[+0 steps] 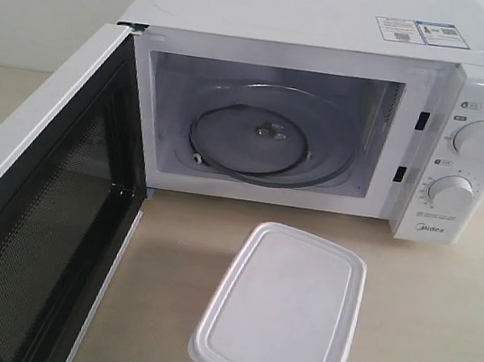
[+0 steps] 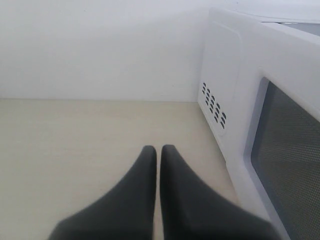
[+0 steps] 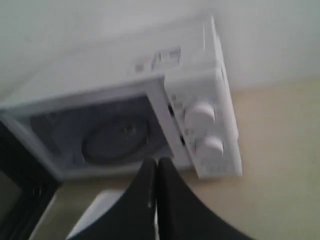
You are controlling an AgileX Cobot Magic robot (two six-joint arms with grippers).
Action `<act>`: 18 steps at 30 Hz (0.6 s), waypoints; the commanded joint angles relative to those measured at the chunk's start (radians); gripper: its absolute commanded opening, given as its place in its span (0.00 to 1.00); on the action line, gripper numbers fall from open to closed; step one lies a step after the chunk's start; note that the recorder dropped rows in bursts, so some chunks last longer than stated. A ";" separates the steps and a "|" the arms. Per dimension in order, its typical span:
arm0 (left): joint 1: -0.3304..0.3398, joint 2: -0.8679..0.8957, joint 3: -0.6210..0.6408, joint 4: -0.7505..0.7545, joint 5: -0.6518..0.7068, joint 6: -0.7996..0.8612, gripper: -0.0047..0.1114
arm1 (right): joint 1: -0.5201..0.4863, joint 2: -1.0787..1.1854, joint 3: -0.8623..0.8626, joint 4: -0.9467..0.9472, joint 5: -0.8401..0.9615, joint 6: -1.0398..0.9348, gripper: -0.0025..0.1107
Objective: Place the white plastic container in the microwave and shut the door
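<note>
Where our wrist cameras look down their own fingers, we find both grippers clenched. The left gripper (image 2: pixel 158 150) has its smooth, dark, tapered fingers (image 2: pixel 135 200) pressed together with only a hairline seam between them, grasping nothing, with table surface beyond the tips. The right gripper (image 3: pixel 156 162) is likewise pinched closed and empty in its blurred view.

Nearest us in the exterior view sits the white plastic container (image 1: pixel 282 310), a translucent, matte rectangular box with rounded corners and a flat rimmed lid. It rests on the pale wood-grain table (image 1: pixel 437 338) just in front of the microwave's opening, outside it, and neither gripper touches it.

To its left the door (image 1: pixel 29 231) stands swung wide, its inner face a black perforated mesh edged in white. The left wrist view shows its outer side, white around a dark window.

Behind the container the microwave (image 1: pixel 295 7) is a white, boxy, smooth-sided shell, and in its cavity we see a round glass turntable (image 1: pixel 257 142) lying on a ring. On the right panel a round white upper dial (image 1: pixel 479 139) sits above a matching lower dial (image 1: pixel 451 191). A sticker (image 1: pixel 417 30) lies on the top, and small slotted vents (image 2: pixel 213 107) pierce the side. Farthest back is a plain white wall (image 2: pixel 100 45).
</note>
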 commanded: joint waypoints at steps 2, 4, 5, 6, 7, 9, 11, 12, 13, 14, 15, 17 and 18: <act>-0.003 0.004 -0.002 0.000 -0.005 -0.002 0.07 | -0.004 0.057 -0.006 0.100 0.242 -0.022 0.02; -0.003 0.004 -0.002 0.000 -0.005 -0.002 0.07 | -0.004 0.057 -0.006 0.101 0.280 -0.035 0.02; -0.003 0.004 -0.002 0.000 -0.005 -0.002 0.07 | -0.004 0.057 -0.006 0.109 0.300 -0.043 0.02; -0.003 0.004 -0.002 0.000 -0.005 -0.002 0.07 | -0.004 0.057 -0.006 0.111 0.325 -0.062 0.02; -0.003 0.004 -0.002 0.000 -0.005 -0.002 0.07 | -0.004 0.057 -0.006 0.116 0.360 -0.080 0.02; -0.003 0.004 -0.002 0.000 -0.005 -0.002 0.07 | -0.004 0.057 -0.006 0.120 0.403 -0.113 0.02; -0.003 0.004 -0.002 0.000 -0.005 -0.002 0.07 | 0.000 0.057 -0.006 0.122 0.442 -0.131 0.02; -0.003 0.004 -0.002 0.000 -0.005 -0.002 0.07 | 0.008 0.057 -0.006 0.143 0.449 -0.146 0.02; -0.003 0.004 -0.002 0.000 -0.005 -0.002 0.07 | 0.013 0.057 -0.006 0.162 0.451 -0.168 0.02; -0.003 0.004 -0.002 0.000 -0.005 -0.002 0.07 | 0.024 0.058 -0.006 0.186 0.461 -0.211 0.02; -0.003 0.004 -0.002 0.000 -0.005 -0.002 0.07 | 0.034 0.061 -0.002 0.226 0.467 -0.264 0.02; -0.003 0.004 -0.002 0.000 -0.005 -0.002 0.07 | 0.051 0.072 0.022 0.331 0.465 -0.370 0.02; -0.003 0.004 -0.002 0.000 -0.005 -0.002 0.07 | 0.063 0.085 0.038 0.375 0.458 -0.416 0.02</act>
